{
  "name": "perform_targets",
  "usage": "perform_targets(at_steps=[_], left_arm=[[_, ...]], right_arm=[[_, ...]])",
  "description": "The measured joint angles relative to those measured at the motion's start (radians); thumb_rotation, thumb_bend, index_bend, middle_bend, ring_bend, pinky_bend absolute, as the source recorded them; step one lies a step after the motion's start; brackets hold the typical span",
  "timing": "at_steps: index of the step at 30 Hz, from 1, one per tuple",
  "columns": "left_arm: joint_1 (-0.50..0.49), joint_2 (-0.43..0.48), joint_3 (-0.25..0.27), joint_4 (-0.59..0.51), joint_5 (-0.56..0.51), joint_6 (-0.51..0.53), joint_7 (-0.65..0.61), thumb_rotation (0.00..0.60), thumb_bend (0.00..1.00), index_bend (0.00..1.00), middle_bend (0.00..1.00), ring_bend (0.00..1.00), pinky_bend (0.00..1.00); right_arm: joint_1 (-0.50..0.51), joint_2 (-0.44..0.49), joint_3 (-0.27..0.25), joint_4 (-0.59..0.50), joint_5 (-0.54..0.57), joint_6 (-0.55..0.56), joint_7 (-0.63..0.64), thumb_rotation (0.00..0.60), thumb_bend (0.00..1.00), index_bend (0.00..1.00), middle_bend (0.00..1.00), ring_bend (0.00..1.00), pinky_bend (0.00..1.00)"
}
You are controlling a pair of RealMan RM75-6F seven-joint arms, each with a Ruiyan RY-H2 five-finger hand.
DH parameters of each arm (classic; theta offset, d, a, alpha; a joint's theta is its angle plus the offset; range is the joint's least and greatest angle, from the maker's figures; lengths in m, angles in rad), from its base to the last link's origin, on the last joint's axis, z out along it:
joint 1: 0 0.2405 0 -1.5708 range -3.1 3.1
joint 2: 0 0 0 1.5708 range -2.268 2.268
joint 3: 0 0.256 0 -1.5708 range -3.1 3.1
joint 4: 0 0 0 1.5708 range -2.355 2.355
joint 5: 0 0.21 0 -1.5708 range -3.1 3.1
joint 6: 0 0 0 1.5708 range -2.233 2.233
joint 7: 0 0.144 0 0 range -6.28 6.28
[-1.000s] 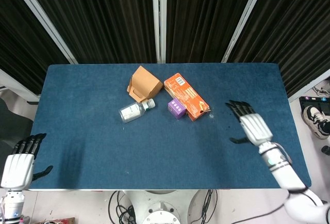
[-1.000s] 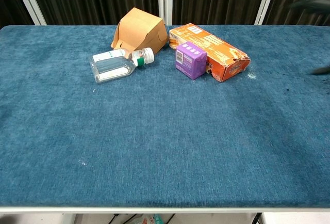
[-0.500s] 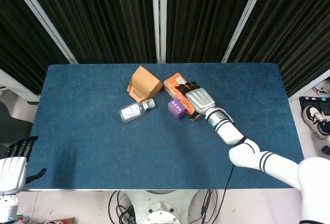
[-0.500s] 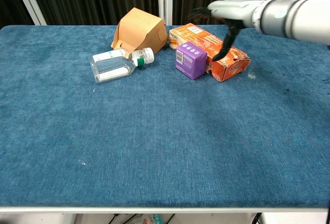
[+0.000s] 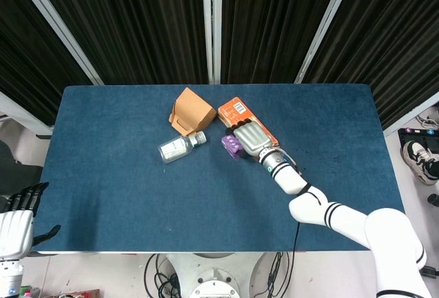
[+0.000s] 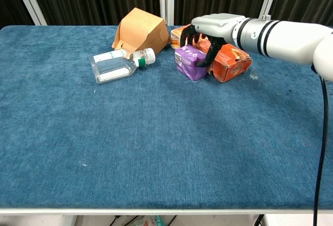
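My right hand reaches over the middle of the table and grips a small purple box. Its fingers curl over the box's far top edge and the thumb presses its right side. The box stands tilted against a long orange carton, which the hand partly covers. My left hand hangs off the table's near left corner, fingers apart and holding nothing.
A tan cardboard carton sits left of the orange one. A clear bottle with a white cap lies on its side before it. The blue table is backed by dark curtains.
My right hand swept from the table's right side to the orange carton, then onto the purple box, which has tilted and shifted slightly left. The left hand sank a little lower.
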Motion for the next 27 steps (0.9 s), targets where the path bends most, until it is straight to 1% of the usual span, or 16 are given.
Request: perform_targets(at_steps=[2,4,6,9,15,19,24,27], left_arm=[[0.005,0.001,0.001,0.001,0.001,0.007,-0.003,0.6,0.02,0.13,0.16,0.14,0.19],[0.009,0.001,0.002,0.002,0.001,0.012,-0.005,0.6,0.02,0.13,0.16,0.14,0.19],[0.014,0.002,0.003,0.003,0.001,0.017,-0.008,0.6,0.02,0.13,0.16,0.14,0.19],[0.017,0.002,0.003,0.002,0.003,0.021,-0.009,0.6,0.02,0.13,0.16,0.14,0.19],[0.02,-0.001,0.005,-0.007,0.016,0.031,0.002,0.6,0.02,0.13,0.16,0.14,0.19],[0.024,0.001,0.006,-0.017,0.022,0.039,0.013,0.6,0.02,0.13,0.16,0.14,0.19],[0.028,0.006,0.006,-0.027,0.027,0.045,0.021,0.6,0.02,0.13,0.16,0.14,0.19],[0.026,0.007,0.005,-0.028,0.027,0.041,0.023,0.6,0.02,0.13,0.16,0.14,0.19]], right_arm=[[-0.006,-0.005,-0.005,0.002,-0.03,0.029,0.033,0.6,0.46,0.64,0.52,0.41,0.39],[-0.017,-0.003,-0.01,-0.006,-0.065,0.071,0.076,0.6,0.47,0.66,0.54,0.43,0.43],[-0.029,0.007,-0.015,-0.025,-0.095,0.109,0.125,0.6,0.47,0.66,0.54,0.43,0.43],[-0.057,0.037,-0.021,-0.083,-0.145,0.178,0.227,0.6,0.47,0.66,0.54,0.43,0.44],[-0.114,0.102,-0.026,-0.235,-0.208,0.282,0.48,0.6,0.45,0.66,0.53,0.42,0.44],[-0.143,0.12,-0.021,-0.315,-0.244,0.342,0.701,0.6,0.45,0.66,0.53,0.42,0.44],[-0.162,0.12,-0.015,-0.379,-0.296,0.411,0.953,0.6,0.45,0.66,0.53,0.42,0.44],[-0.165,0.109,-0.009,-0.395,-0.318,0.448,1.041,0.6,0.45,0.66,0.53,0.42,0.44]])
